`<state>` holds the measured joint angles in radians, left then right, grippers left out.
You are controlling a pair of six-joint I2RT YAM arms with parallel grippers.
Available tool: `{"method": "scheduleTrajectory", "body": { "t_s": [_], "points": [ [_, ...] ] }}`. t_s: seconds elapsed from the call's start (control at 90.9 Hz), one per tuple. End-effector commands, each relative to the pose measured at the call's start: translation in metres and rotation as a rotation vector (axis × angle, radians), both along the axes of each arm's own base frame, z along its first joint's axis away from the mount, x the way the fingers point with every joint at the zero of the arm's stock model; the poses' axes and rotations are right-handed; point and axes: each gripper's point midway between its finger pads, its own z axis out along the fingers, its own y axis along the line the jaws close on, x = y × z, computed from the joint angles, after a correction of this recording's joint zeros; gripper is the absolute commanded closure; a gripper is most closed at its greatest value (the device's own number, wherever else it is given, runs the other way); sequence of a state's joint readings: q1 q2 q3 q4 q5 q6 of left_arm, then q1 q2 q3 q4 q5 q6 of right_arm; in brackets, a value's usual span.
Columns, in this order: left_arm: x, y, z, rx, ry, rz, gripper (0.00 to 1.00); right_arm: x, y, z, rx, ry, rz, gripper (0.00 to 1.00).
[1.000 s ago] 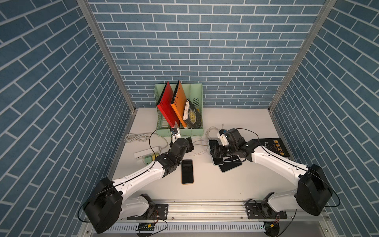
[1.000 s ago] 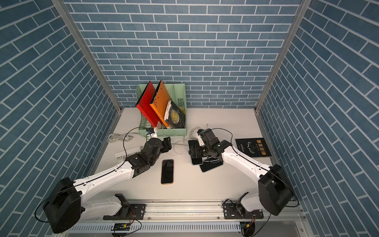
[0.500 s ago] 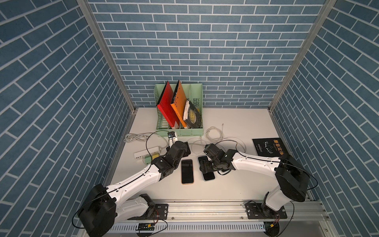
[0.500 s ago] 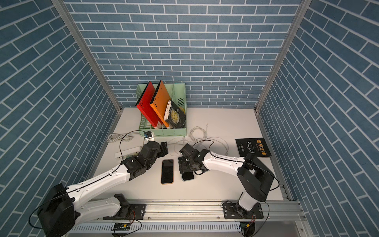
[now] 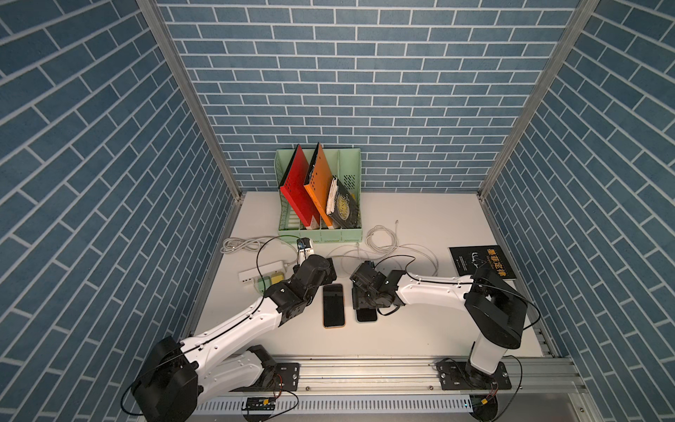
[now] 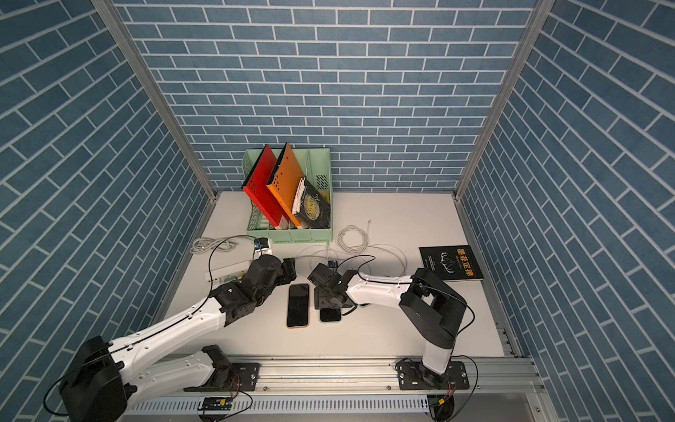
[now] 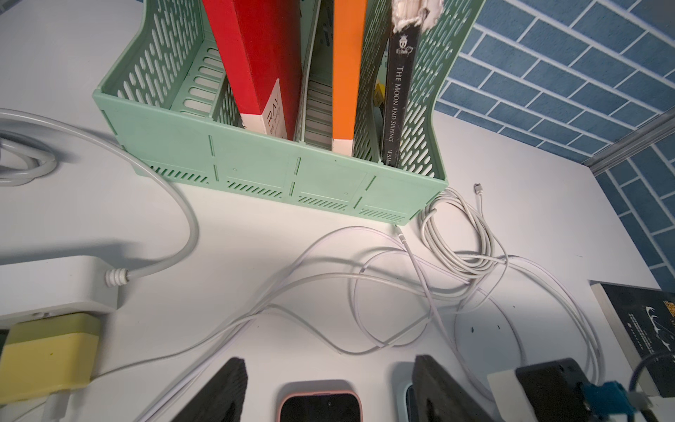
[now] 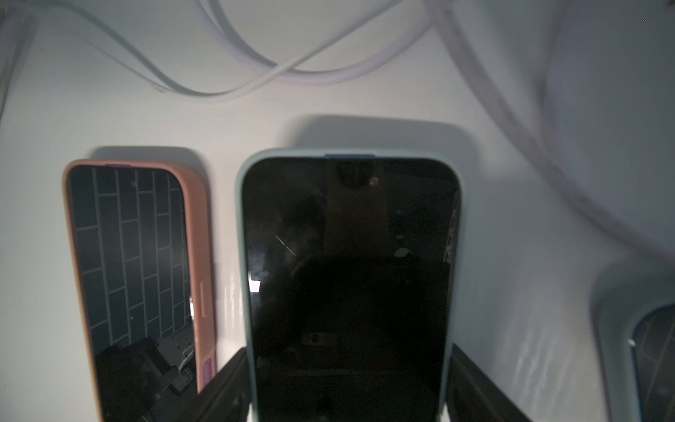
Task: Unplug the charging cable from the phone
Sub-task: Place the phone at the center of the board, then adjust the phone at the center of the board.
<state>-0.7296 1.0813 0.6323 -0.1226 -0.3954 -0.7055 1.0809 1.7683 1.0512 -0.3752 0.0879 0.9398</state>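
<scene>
Table (image 5: 420, 219) backed by green organizer (image 5: 321, 235); right tool (image 8: 349, 369) clamped across sides of blue-cased phone (image 8: 347, 255), held at front-centre, just beside pink-cased phone (image 5: 333, 305) laid flat; left tool (image 7: 328, 369) spread apart, nothing gripped, poised at far end of pink-cased phone; white charging cable (image 7: 471, 262) left loose behind phones, apart from both.

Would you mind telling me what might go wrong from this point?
The right gripper holds the blue-cased phone with one of its fingers in the narrow gap beside the pink-cased phone; opening may nudge that phone. Loose white charging cables lie just past both phones, near the open left gripper; a retreating arm could snag a loop.
</scene>
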Motion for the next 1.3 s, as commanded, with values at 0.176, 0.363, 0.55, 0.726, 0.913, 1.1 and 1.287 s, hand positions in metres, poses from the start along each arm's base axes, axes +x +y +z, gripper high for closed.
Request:
{"method": "scheduleTrajectory", "body": {
  "t_s": [0.176,0.363,0.55,0.726,0.913,1.1,1.287],
  "points": [
    [-0.005,0.005,-0.012,0.032,0.032,-0.009,0.24,-0.003,0.008,0.005,0.004,-0.001,-0.037,0.21],
    [-0.004,0.004,-0.011,0.026,0.03,-0.011,0.24,-0.005,0.01,0.016,0.033,-0.011,-0.032,0.0],
    [-0.001,0.0,-0.005,0.02,0.021,-0.021,0.24,0.008,0.0,0.055,0.083,-0.118,-0.062,0.01],
    [0.004,-0.013,-0.003,-0.015,0.021,-0.046,0.24,0.025,-0.059,0.081,0.099,-0.192,-0.181,0.0],
    [0.014,-0.038,-0.005,-0.06,0.048,-0.105,0.25,0.037,-0.15,0.083,0.159,-0.223,-0.378,0.01],
    [0.021,-0.061,-0.012,-0.089,0.086,-0.148,0.25,0.049,-0.214,0.075,0.191,-0.259,-0.518,0.03],
    [0.024,-0.072,-0.013,-0.095,0.097,-0.159,0.26,0.063,-0.243,0.056,0.222,-0.24,-0.595,0.14]
  ]
}}
